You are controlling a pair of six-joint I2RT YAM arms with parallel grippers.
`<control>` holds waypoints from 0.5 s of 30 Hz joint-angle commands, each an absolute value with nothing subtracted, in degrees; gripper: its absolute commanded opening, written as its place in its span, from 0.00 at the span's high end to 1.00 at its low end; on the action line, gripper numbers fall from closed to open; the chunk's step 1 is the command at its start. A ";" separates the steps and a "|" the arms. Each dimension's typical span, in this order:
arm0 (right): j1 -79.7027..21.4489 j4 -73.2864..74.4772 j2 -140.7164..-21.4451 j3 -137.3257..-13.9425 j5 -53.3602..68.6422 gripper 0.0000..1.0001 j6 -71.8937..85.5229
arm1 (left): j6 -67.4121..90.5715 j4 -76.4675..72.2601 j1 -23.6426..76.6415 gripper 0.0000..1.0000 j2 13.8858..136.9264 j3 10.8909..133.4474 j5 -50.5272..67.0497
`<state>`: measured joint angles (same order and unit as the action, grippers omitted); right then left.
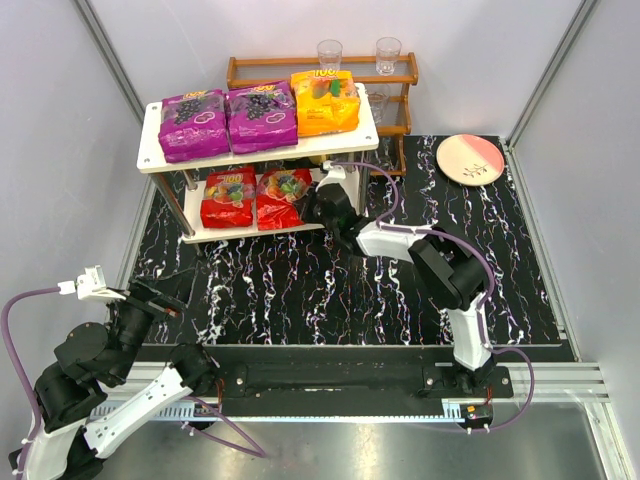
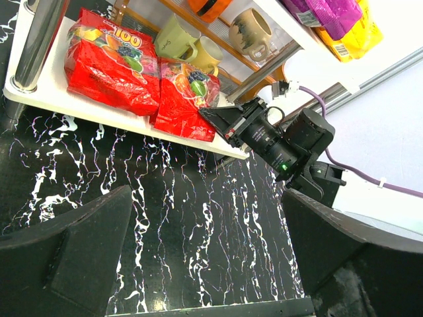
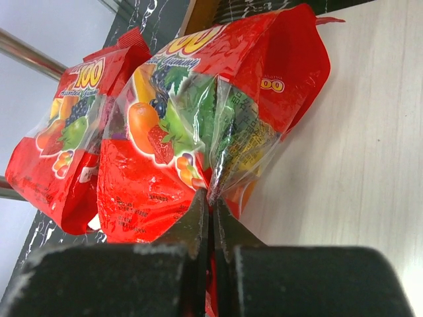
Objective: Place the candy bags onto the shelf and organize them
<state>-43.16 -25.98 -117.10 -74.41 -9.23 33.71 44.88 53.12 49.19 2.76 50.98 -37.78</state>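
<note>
The white shelf (image 1: 150,158) carries two purple candy bags (image 1: 193,124) (image 1: 262,115) and an orange one (image 1: 324,101) on its top board. Two red bags (image 1: 229,196) (image 1: 283,196) lie on the lower board (image 3: 357,165). My right gripper (image 3: 211,205) reaches in under the top board and is shut on the crimped edge of the right-hand red bag (image 3: 172,132), which leans against the other red bag (image 3: 66,145). At the near left my left gripper (image 2: 208,244) hangs open over the black marbled table, holding nothing, facing the red bags (image 2: 109,66) (image 2: 185,99) and the right gripper (image 2: 211,119).
Behind the shelf stands a brown wooden rack (image 1: 400,75) with clear glasses on top and mugs (image 2: 175,36) lower down. A pink and cream plate (image 1: 470,158) lies at the back right. Grey enclosure walls close in both sides and the back.
</note>
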 commanded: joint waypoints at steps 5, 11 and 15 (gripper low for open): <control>-41.22 -24.34 -120.06 -77.78 -5.89 1.00 31.73 | 43.59 51.86 49.13 0.01 2.72 51.42 -38.85; -41.05 -24.87 -119.88 -77.26 -4.13 0.93 31.20 | 43.86 51.77 49.13 0.01 2.63 51.15 -38.76; -40.87 -26.10 -118.66 -75.77 -4.83 0.67 31.11 | 43.77 51.77 49.13 0.01 2.72 51.24 -38.76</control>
